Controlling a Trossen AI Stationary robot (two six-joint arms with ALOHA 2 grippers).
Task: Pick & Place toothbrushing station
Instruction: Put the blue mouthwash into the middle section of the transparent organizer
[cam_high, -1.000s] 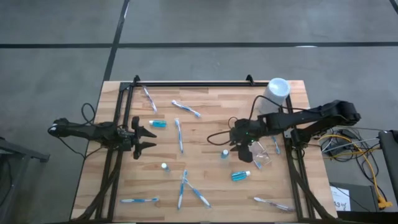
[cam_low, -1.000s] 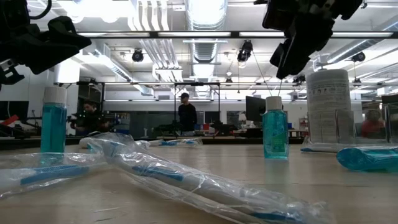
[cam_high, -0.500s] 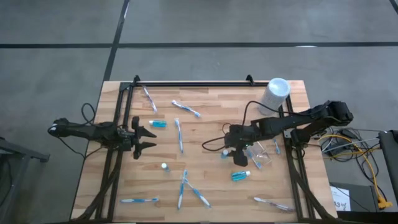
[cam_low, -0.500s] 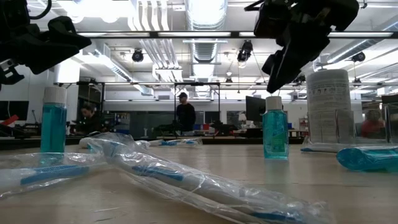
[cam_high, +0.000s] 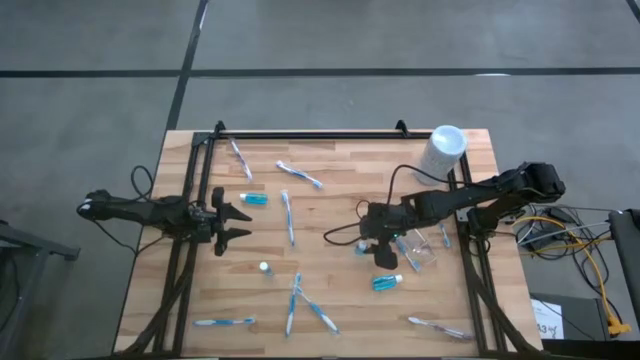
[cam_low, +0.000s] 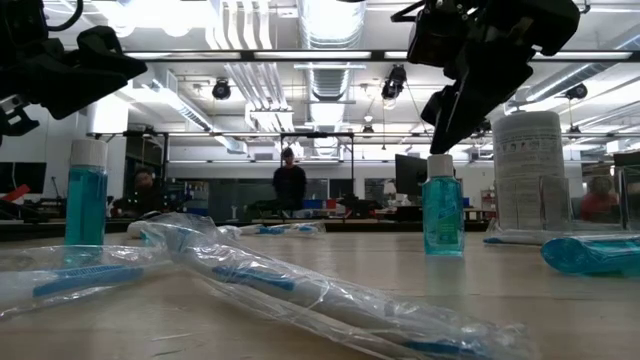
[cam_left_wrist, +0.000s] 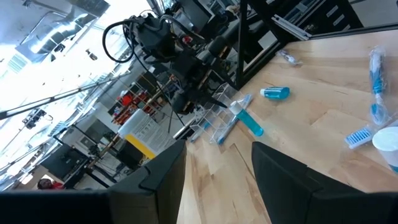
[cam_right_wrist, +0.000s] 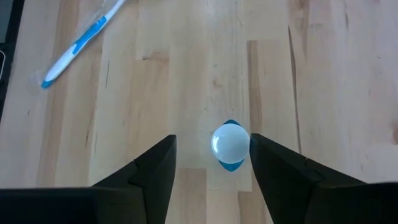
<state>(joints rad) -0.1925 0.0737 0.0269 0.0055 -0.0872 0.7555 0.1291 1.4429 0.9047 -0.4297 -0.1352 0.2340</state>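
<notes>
A small blue bottle with a white cap (cam_right_wrist: 231, 144) stands upright on the wooden table (cam_high: 330, 200), right of centre. My right gripper (cam_right_wrist: 214, 177) is open, slanting down just above it, with a finger on either side of the cap and touching nothing; the low view shows the gripper (cam_low: 445, 105) over the bottle (cam_low: 443, 215). A clear plastic box stands to the right of it. Blue-and-white toothbrushes (cam_high: 288, 215) and more small bottles (cam_high: 253, 199) lie scattered on the table. My left gripper (cam_high: 236, 222) waits open at the table's left edge.
A tall white cylinder (cam_high: 443, 150) stands at the far right corner. A black frame rail (cam_high: 310, 134) runs along the far edge. A lying bottle (cam_high: 387, 283) and crossed toothbrushes (cam_high: 305, 308) sit toward the near edge. People stand in the room behind the table.
My right gripper has moved toward the table's left and down, away from the box, and now hangs over the upright bottle. The bottle and box have stayed where they were.
</notes>
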